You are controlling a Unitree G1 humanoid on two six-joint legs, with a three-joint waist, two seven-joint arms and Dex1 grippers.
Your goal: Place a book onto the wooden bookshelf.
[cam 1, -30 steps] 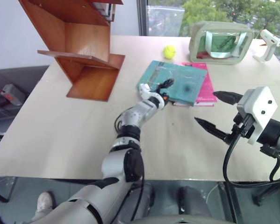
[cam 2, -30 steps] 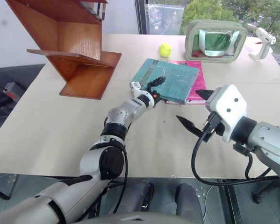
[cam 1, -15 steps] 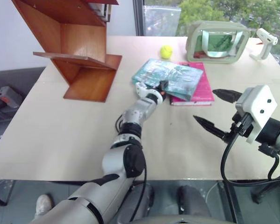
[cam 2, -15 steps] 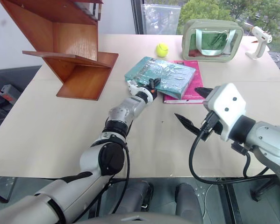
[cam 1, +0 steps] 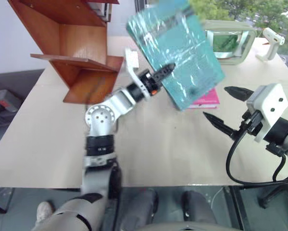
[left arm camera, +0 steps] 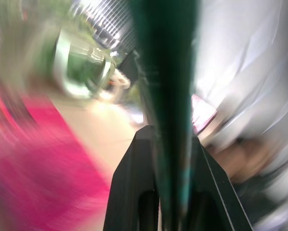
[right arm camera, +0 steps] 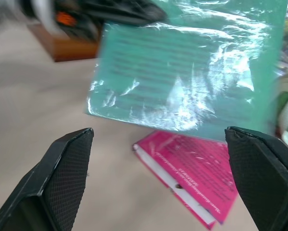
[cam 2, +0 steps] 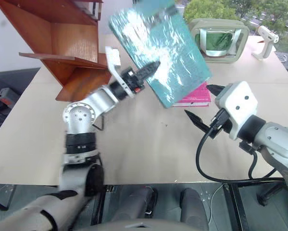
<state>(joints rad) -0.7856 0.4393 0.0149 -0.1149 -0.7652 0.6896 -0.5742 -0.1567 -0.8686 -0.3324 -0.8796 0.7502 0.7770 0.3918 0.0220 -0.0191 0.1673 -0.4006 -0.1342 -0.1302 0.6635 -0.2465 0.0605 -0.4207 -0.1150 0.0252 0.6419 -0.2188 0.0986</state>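
While the left gripper (cam 1: 159, 77) clamps the book (cam 1: 180, 53) aloft, transfer is underway; next, carry it to the bookshelf (cam 1: 71, 43). Right gripper (cam 1: 225, 108) gapes empty.

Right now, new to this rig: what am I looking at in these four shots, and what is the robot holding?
It is a humanoid robot with two arms, each ending in a two-finger black gripper. The two wide shots come from its head, looking down over a table. The other two come from cameras on its wrists, looking along the fingers.

The left gripper is shut on the edge of the teal book, lifted off the table and tilted. The right gripper hangs open, holding nothing.

On the table: a pink book, the wooden bookshelf at the far left, a transparent pouch and a white tool.
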